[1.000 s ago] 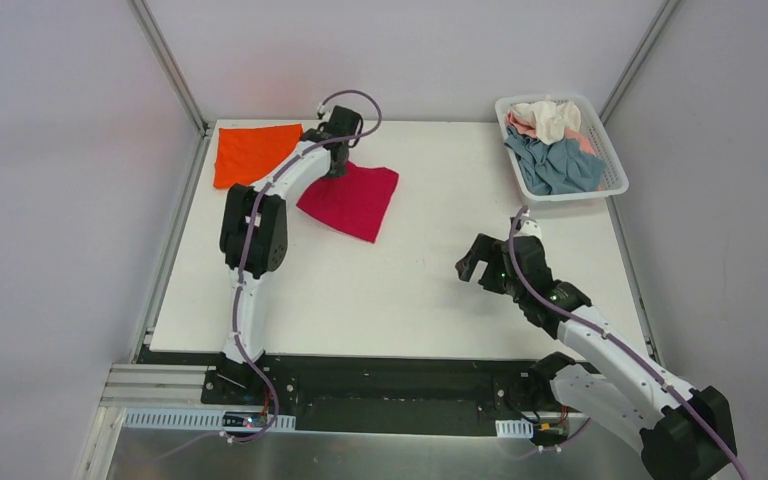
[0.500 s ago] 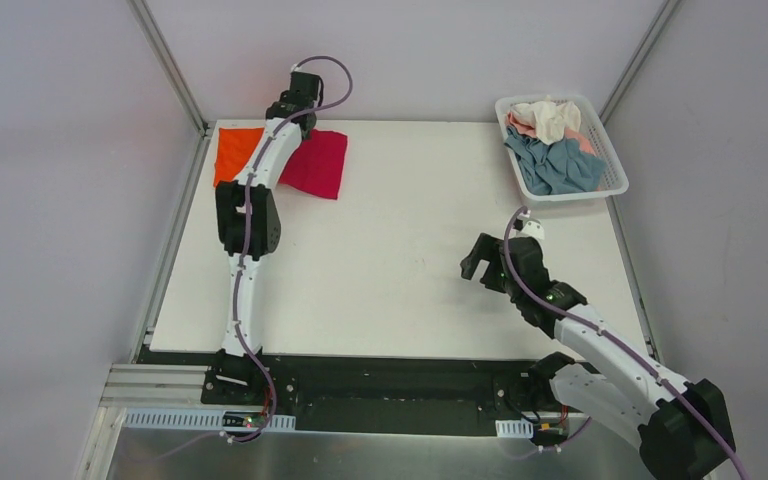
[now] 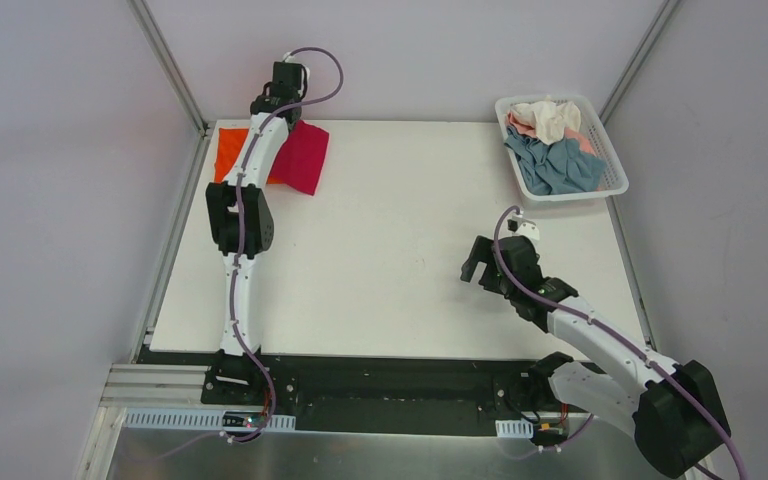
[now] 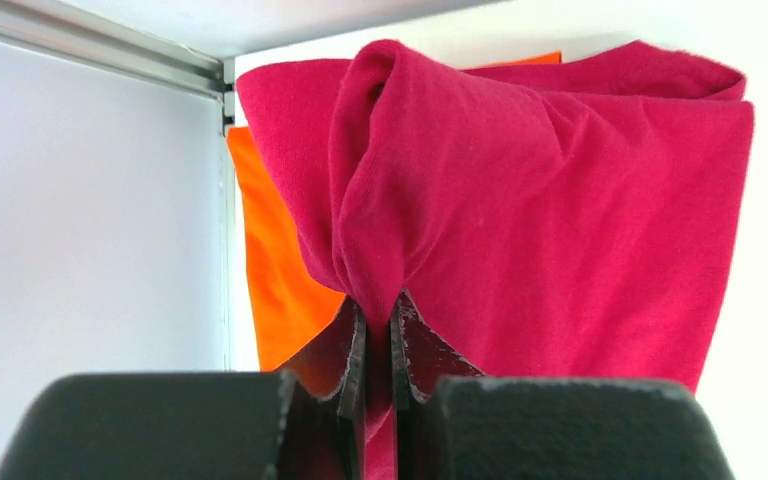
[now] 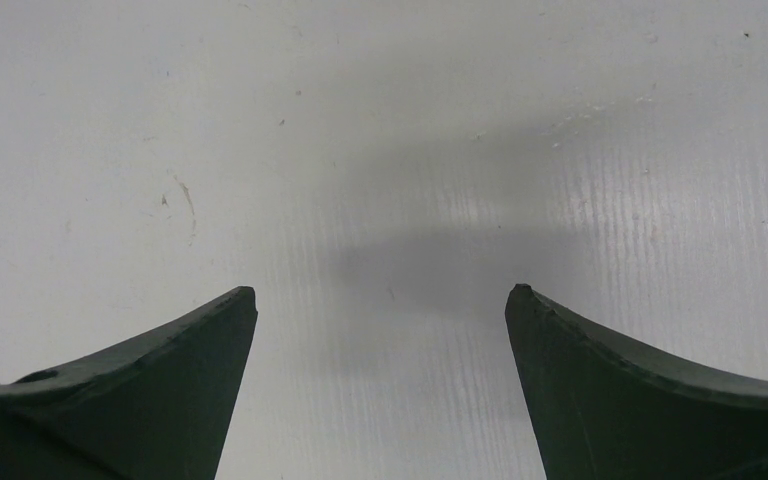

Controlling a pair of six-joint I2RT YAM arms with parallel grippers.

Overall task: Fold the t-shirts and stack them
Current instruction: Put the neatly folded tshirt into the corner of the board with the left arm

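Moved since a second ago: your left arm has swung toward the far-left corner and dragged the crimson shirt (image 3: 305, 160) along. It used to lie clear of the orange shirt (image 3: 227, 155); now it overlaps the orange shirt's right part. Your right arm has hardly shifted.
Top view only: you see the whole table (image 3: 410, 230), both arms, and the basket (image 3: 566, 197) at the far right. None of the basket shows in either wrist view.
Left wrist view only: you see the pinch itself. The top view hides it behind the arm.
Right wrist view only: you see bare table surface between two spread fingers, with their shadow on it.
Count: two arms, two shirts out on the table, one basket. The basket holds grey-blue cloth (image 3: 560, 165), cream cloth (image 3: 550, 118) and a bit of pale pink (image 3: 586, 143); you cannot tell how many shirts that makes.
Left gripper (image 4: 372, 308): clenched on a bunched fold of the crimson shirt, which fans out beyond the fingertips. Orange cloth shows to its left, under it.
Crimson shirt position: far-left corner of the table, beside the left arm's forearm.
Right gripper (image 5: 382, 290): released, jaws wide apart, holding nothing, over the bare table right of centre, well apart from both shirts and nearer than the basket.
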